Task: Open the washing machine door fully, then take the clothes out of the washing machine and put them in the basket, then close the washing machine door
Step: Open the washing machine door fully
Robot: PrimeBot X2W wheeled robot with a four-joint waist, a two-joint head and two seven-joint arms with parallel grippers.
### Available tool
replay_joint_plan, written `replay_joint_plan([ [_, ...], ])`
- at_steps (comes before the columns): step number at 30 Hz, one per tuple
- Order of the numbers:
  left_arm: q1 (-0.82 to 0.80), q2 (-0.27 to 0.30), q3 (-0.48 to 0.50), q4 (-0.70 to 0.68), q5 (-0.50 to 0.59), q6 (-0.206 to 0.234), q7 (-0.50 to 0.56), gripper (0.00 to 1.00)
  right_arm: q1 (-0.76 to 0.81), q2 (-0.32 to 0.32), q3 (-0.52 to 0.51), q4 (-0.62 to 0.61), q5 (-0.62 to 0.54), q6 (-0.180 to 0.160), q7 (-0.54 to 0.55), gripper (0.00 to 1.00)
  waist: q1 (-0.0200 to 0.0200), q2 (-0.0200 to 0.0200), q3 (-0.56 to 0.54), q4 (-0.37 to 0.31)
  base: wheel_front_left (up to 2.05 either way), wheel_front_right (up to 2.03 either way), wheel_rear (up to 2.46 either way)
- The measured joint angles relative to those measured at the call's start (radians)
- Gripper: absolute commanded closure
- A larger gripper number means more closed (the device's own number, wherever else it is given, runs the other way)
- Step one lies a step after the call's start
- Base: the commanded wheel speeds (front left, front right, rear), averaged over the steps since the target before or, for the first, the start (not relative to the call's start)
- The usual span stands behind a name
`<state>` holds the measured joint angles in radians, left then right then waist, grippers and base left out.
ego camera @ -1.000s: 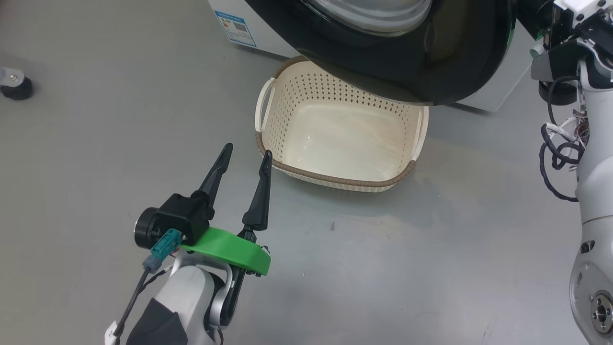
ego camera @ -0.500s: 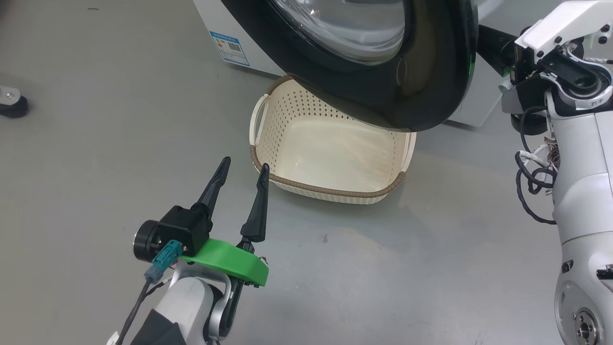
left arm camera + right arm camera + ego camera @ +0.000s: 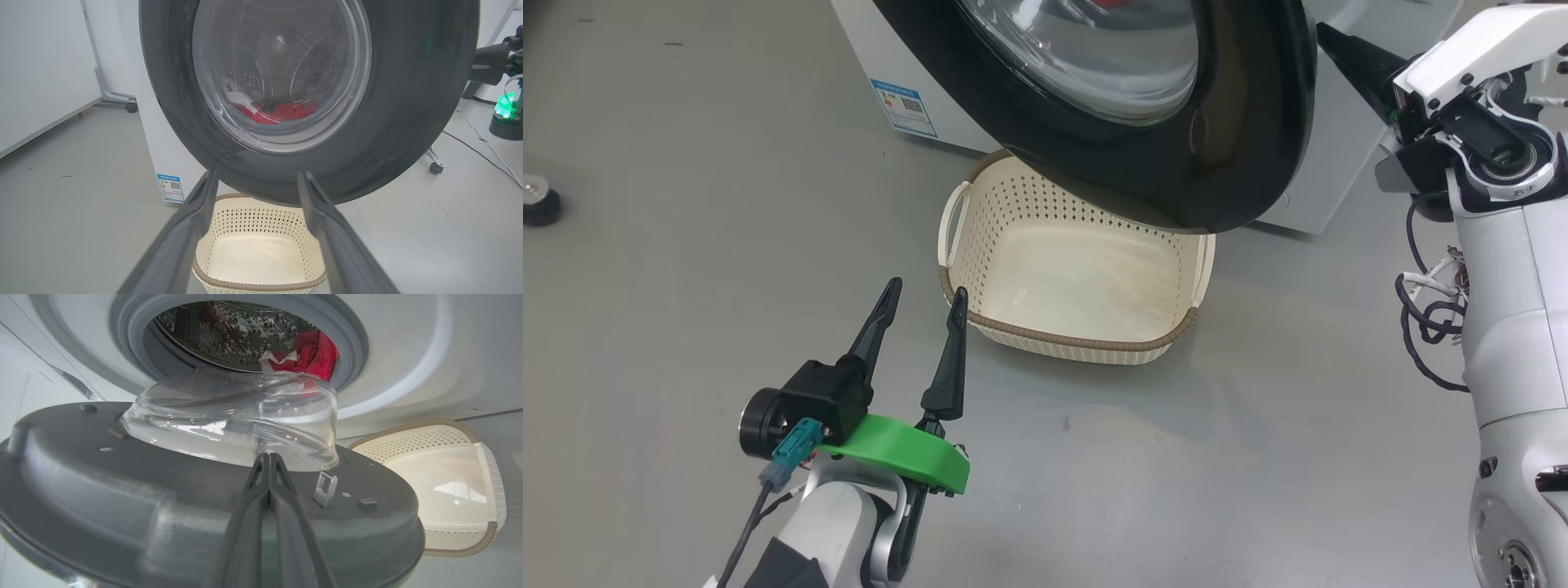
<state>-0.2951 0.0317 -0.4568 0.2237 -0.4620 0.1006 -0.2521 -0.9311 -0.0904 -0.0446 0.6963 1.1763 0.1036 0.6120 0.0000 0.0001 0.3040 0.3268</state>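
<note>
Head, step: door-opening is judged in hand; the door [image 3: 1241, 147] is seen part open, not yet swung clear of the washer [image 3: 1327, 171].
Head, right gripper: the right gripper [image 3: 1335, 41] is pressed together, nothing pinched, tucked behind the door's free edge.
Head, left gripper: the left gripper [image 3: 927, 287] is spread wide and empty, held in front of and higher than the basket [image 3: 1086, 341].
Head, basket: it is set on the floor [image 3: 686, 245] before the washer, empty, its far end overhung by the door.
Head, surroundings: a caster wheel [image 3: 538, 202] is noted well apart at the left; loose cables [image 3: 1425, 327] are hung along the right arm [image 3: 1503, 327].
Left wrist, clothes: the clothes [image 3: 282, 113] are spotted, red, through the glass [image 3: 282, 49], low in the drum [image 3: 314, 77].
Left wrist, obstacle: the door is planted between the spread fingers [image 3: 184, 237] and the drum; no reach is allowed yet.
Left wrist, background: a caster [image 3: 435, 168] and a green light [image 3: 504, 110] are seen well off to the right.
Right wrist, contact: the pressed fingers are laid over the door's inner face, tips at the foot of the glass; true contact cannot be told.
Right wrist, drum: the gasket [image 3: 135, 355] and drum are exposed, clothes inside.
Right wrist, latch: the latch hook [image 3: 325, 489] is seen just beside the fingers.
Next move: a wider outward push is called for, until drum and basket are both uncovered; only then can the clothes be fetched.
</note>
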Motion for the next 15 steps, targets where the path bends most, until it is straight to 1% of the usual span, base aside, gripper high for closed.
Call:
replay_joint_plan([
  [3, 0.009, 0.000, 0.012, 0.002, 0.000, 0.000, 0.000, 0.00, 0.005, -0.018, 0.036, -0.032, -0.061, 0.010, -0.049, 1.00, 0.0000, 0.0000, -0.016, -0.009, 0.00, 0.00, 0.00],
  [7, 0.014, 0.001, 0.030, 0.005, 0.000, 0.000, 0.000, 0.00, 0.036, -0.046, 0.081, -0.066, -0.133, 0.013, -0.106, 1.00, 0.0000, 0.0000, -0.039, -0.024, 0.00, 0.00, 0.00],
  [9, 0.017, 0.001, 0.042, 0.010, 0.000, 0.000, 0.000, 0.00, 0.055, -0.067, 0.124, -0.087, -0.189, 0.018, -0.137, 1.00, 0.0000, 0.0000, -0.052, -0.033, 0.00, 0.00, 0.00],
  [15, 0.041, 0.001, 0.079, 0.021, 0.008, 0.000, 0.000, 0.00, 0.122, -0.145, 0.256, -0.176, -0.361, 0.018, -0.248, 1.00, 0.0000, 0.0000, -0.094, -0.062, 0.00, 0.00, 0.00],
])
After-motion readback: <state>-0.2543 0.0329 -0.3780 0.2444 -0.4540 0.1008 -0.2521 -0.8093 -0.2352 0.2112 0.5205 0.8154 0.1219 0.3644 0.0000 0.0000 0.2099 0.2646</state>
